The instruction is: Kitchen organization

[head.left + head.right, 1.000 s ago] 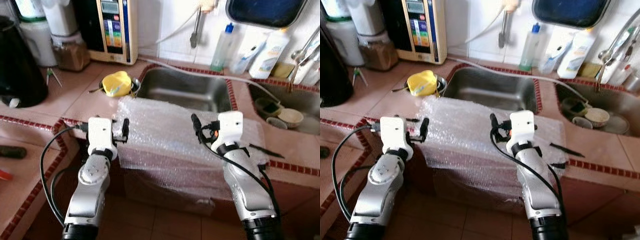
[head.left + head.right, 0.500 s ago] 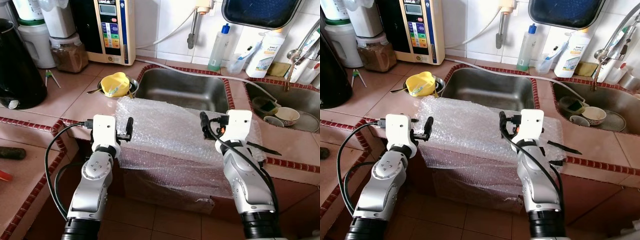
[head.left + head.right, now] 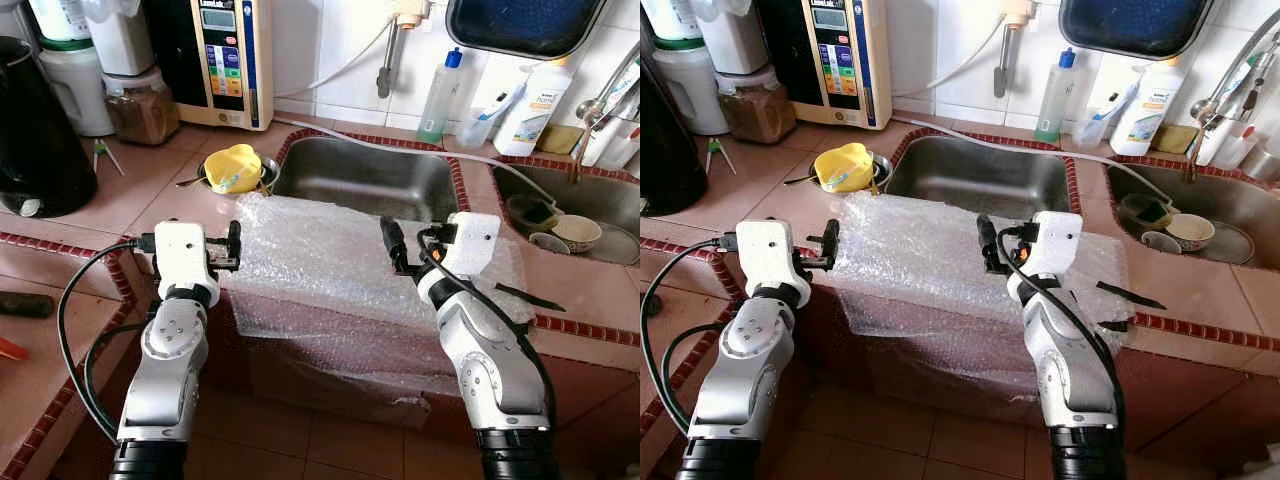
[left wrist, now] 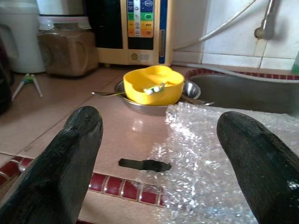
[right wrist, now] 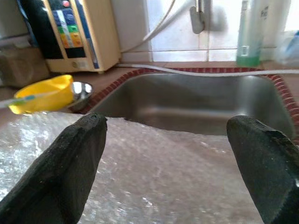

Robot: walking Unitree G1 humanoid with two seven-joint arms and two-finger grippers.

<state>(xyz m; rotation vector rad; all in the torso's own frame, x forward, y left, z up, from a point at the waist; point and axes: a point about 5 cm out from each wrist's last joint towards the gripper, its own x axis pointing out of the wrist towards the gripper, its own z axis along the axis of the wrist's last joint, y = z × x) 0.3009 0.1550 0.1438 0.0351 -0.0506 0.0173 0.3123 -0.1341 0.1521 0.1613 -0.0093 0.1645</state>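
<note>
Clear crinkled bubble-wrap sheet [image 3: 330, 255] draped over pink tiled worktop [image 3: 150, 200]: left pincer [image 3: 232, 248] and right pincer [image 3: 392, 245], both wide, poised at its sides; approach step, closing presumably next.

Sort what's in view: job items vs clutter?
Job: bubble wrap, left gripper open at its left edge, right gripper open above it.
Clutter: yellow bowl, sink, soap bottles, water purifier, jar.

Bubble wrap [image 3: 340, 260] lies flat, reachable from above; yellow bowl [image 3: 233, 167] stands beyond it.
</note>
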